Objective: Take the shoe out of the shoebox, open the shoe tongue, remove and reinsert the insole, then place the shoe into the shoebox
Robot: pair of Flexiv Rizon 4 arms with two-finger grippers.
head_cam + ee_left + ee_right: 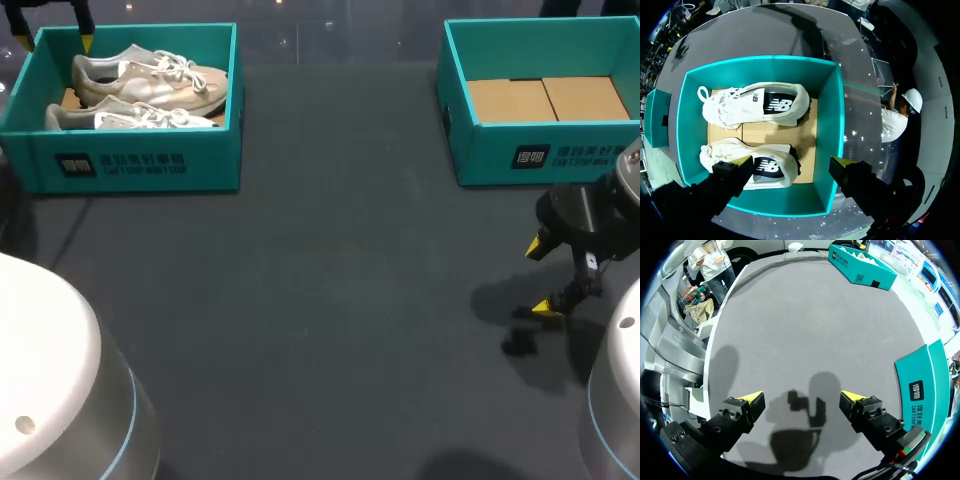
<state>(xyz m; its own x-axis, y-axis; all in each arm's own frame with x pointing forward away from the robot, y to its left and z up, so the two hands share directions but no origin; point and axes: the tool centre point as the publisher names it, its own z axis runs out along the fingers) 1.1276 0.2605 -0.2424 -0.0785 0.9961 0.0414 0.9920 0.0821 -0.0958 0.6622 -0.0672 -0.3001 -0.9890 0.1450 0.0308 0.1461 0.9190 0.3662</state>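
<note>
two pale shoes [150, 80] lie side by side in the teal shoebox [140, 160] (toes pointing the same way); left gripper [791, 162] hovers spread wide above that box; right gripper [802, 397] hangs spread over the grey table [320, 300]

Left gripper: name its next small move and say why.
Probably shift sideways and lower onto the nearer shoe. The left gripper hangs open above the shoebox, one fingertip over that shoe, the other over the box wall, so it isn't centred yet.
</note>
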